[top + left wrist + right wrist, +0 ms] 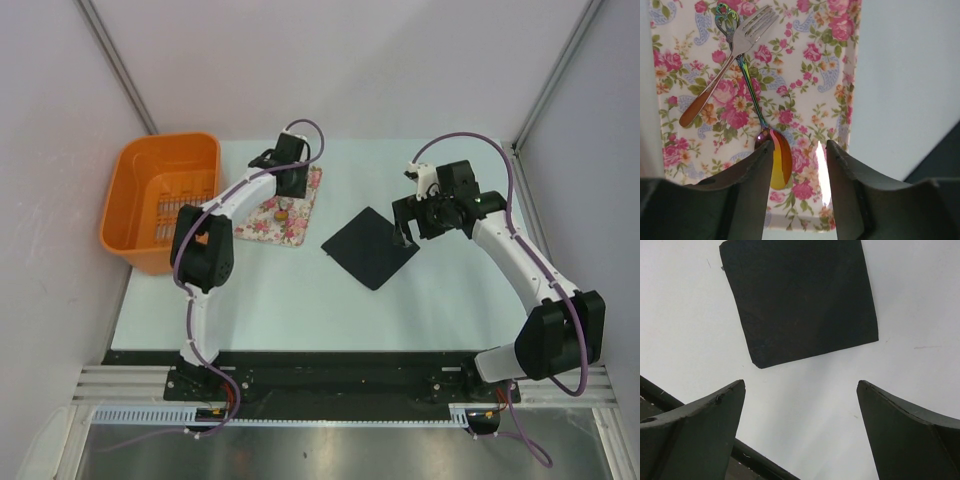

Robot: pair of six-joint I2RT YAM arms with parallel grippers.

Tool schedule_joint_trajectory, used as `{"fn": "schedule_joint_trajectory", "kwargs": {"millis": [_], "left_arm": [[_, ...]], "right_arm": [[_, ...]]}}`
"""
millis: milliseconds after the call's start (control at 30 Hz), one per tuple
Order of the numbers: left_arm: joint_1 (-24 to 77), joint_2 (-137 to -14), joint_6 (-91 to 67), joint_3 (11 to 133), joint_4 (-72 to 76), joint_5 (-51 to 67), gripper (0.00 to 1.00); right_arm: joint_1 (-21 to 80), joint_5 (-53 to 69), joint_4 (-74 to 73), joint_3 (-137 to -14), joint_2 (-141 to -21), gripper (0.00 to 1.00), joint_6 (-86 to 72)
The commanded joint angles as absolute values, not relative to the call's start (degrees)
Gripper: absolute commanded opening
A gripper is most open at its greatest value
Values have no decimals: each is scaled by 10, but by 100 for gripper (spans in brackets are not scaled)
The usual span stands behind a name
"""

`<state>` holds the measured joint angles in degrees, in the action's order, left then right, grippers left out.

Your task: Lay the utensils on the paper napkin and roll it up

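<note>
A spoon [776, 158] with a gold bowl and a thin iridescent handle lies on the pink floral tray [805, 65]. A fork [722, 75] with silver tines and a coppery handle crosses it. My left gripper [800, 147] is open and hovers over the spoon's bowl, its left finger just covering the bowl's edge. In the top view it [283, 200] is over the tray [295, 225]. The black paper napkin [370, 247] lies flat mid-table and also shows in the right wrist view [800, 300]. My right gripper [800, 385] is open and empty, just off the napkin's right corner [405, 238].
An orange basket [160, 200] stands at the left edge of the pale table [300, 300]. White walls with metal frame posts close off the back and sides. A black strip borders the table's near edge.
</note>
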<state>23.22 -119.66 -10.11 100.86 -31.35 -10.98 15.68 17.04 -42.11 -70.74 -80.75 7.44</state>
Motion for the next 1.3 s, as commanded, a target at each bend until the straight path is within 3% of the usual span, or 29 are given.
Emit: {"fn": "schedule_joint_trajectory", "kwargs": {"millis": [0,200,533,900,1267], "left_arm": [[204,-1239,-136,1064,-308,-121,50],[171,-1278,-139,1080,-308,-97,45],[156,-1298,-4,1085,-228,-84,52],[136,-1352,101,1178,-302,17,53],[126,-1374,207,1197,-352,7,52]], "right_arm": [[154,181,-410,-726,-810,100,67],[154,185,-410,-720,-809,100,68],[154,193,-411,-721,-821,100,69],[154,200,-414,-722,-824,100,69],[153,202,-414,-722,-824,100,71]]}}
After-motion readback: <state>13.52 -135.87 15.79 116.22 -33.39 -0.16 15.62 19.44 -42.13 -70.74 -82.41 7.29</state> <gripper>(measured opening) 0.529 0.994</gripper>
